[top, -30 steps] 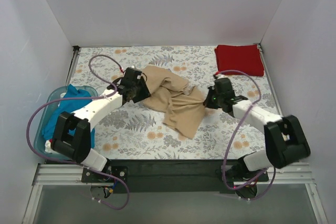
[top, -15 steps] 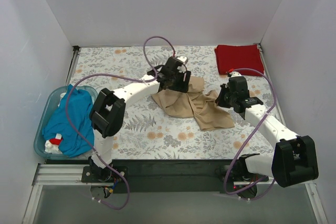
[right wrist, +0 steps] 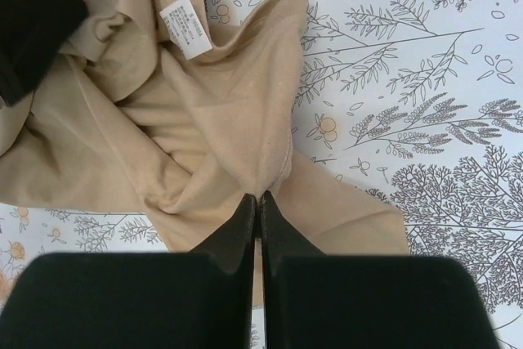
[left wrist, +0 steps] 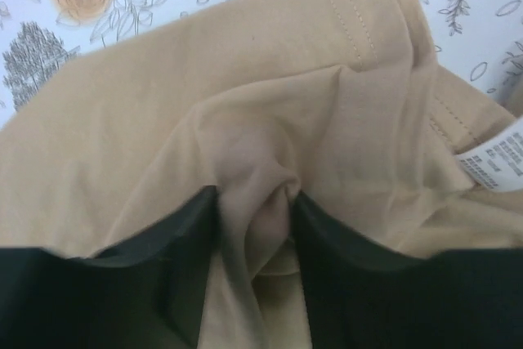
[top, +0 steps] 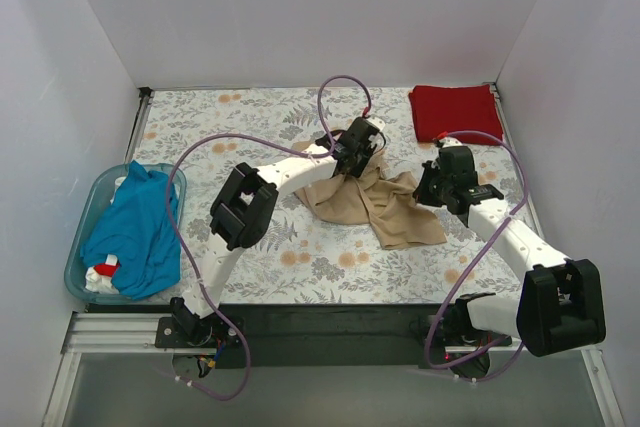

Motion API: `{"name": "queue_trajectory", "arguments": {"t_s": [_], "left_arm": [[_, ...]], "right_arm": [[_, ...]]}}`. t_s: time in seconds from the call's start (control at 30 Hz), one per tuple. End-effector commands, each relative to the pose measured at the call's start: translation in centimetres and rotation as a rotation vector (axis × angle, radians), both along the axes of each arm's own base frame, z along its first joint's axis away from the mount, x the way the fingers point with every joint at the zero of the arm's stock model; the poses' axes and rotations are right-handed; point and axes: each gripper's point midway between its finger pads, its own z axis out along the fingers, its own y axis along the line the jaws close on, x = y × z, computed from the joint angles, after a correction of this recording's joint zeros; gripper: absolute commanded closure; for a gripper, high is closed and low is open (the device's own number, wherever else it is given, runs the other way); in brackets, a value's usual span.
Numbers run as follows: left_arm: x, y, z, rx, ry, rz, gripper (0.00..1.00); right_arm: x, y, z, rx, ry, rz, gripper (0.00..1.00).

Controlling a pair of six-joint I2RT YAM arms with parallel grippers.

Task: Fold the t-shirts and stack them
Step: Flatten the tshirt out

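The tan t-shirt (top: 375,202) lies crumpled in the middle of the floral cloth. My left gripper (top: 355,152) is closing on a bunched fold of the tan t-shirt (left wrist: 253,194) at its far edge. My right gripper (top: 432,187) is shut on a hem of the tan t-shirt (right wrist: 221,120) at its right side. A white label (right wrist: 185,29) shows on the shirt. The dark red t-shirt (top: 455,112) lies folded at the far right corner. The teal blue t-shirt (top: 135,232) lies heaped in the tub at the left.
The light blue plastic tub (top: 92,197) stands at the table's left edge. White walls close off the left, far and right sides. A purple cable (top: 345,92) loops above the left arm.
My left gripper has swung from the left side to the far middle, moving open over the tan shirt. The shirt has shifted right and bunched. My right gripper moved slightly right.
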Motion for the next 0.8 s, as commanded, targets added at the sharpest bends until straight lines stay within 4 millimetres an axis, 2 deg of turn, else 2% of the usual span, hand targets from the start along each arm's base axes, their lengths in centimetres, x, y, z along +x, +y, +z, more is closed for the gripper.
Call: {"name": "queue_trajectory", "arguments": {"t_s": [0.0,0.07,0.1,0.13,0.17,0.23,0.27,0.3,0.33,0.37,0.4,0.47,0.5,0.53,0.57,0.6,0.63,0.67,0.7,0.73,0.77], "left_arm": [[1.2,0.6,4.1,0.004,-0.093,0.009,0.72],[1.5,0.5,5.3,-0.024,-0.108,0.014,0.88],[1.8,0.6,5.8,-0.038,-0.111,0.020,1.00],[2.1,1.0,6.2,-0.052,-0.116,0.044,1.00],[2.9,2.0,7.9,-0.099,-0.135,0.104,1.00],[4.2,4.5,9.9,-0.154,-0.162,0.223,1.00],[5.5,6.9,11.2,-0.237,-0.155,0.331,1.00],[5.2,8.9,12.9,-0.294,-0.155,0.382,1.00],[6.3,12.2,14.2,-0.357,-0.160,0.458,1.00],[6.1,13.9,15.0,-0.416,-0.153,0.510,1.00],[4.3,16.4,15.5,-0.489,-0.137,0.588,1.00],[3.6,20.2,15.9,-0.571,-0.161,0.669,1.00],[2.5,21.4,16.4,-0.637,-0.166,0.721,1.00],[0.1,23.2,15.5,-0.665,-0.175,0.751,1.00],[-1.1,24.0,15.6,-0.714,-0.173,0.753,1.00],[-3.4,25.2,13.7,-0.778,-0.146,0.793,1.00],[-4.6,25.1,12.8,-0.811,-0.121,0.797,1.00],[-5.7,25.2,11.6,-0.847,-0.086,0.822,0.96],[-7.2,24.5,9.7,-0.883,-0.005,0.817,0.88],[-9.1,24.2,6.7,-0.923,0.083,0.863,0.85],[-10.4,23.6,5.0,-0.944,0.152,0.869,0.85]], "right_arm": [[1.1,0.4,2.3,0.030,-0.048,0.021,0.99],[1.5,0.4,2.6,0.037,-0.049,0.019,0.99],[1.7,0.2,2.7,0.042,-0.051,0.013,0.99],[2.0,0.1,3.1,0.044,-0.057,0.012,0.99],[2.3,-0.1,3.3,0.047,-0.061,0.005,0.99],[3.1,-0.9,4.4,0.063,-0.079,-0.017,0.99],[3.4,-1.2,4.8,0.066,-0.085,-0.029,0.99],[3.9,-2.2,5.3,0.074,-0.092,-0.055,0.99],[4.2,-2.6,5.9,0.081,-0.099,-0.064,0.99],[4.9,-3.1,7.2,0.088,-0.128,-0.075,0.99],[5.4,-4.2,7.9,0.094,-0.141,-0.105,0.99],[6.1,-5.2,9.8,0.104,-0.179,-0.129,0.99],[6.3,-6.5,10.3,0.114,-0.187,-0.160,0.99],[6.3,-7.0,10.8,0.119,-0.197,-0.171,0.99],[6.4,-7.5,11.2,0.121,-0.208,-0.181,0.99],[6.5,-8.3,11.7,0.124,-0.219,-0.205,0.99],[6.5,-8.7,11.5,0.124,-0.217,-0.213,0.99],[6.5,-8.9,11.5,0.125,-0.215,-0.220,0.99],[6.4,-9.2,11.1,0.129,-0.208,-0.228,0.99],[6.4,-9.1,10.5,0.134,-0.192,-0.227,0.99],[6.4,-9.2,10.0,0.134,-0.182,-0.227,0.99]]}}
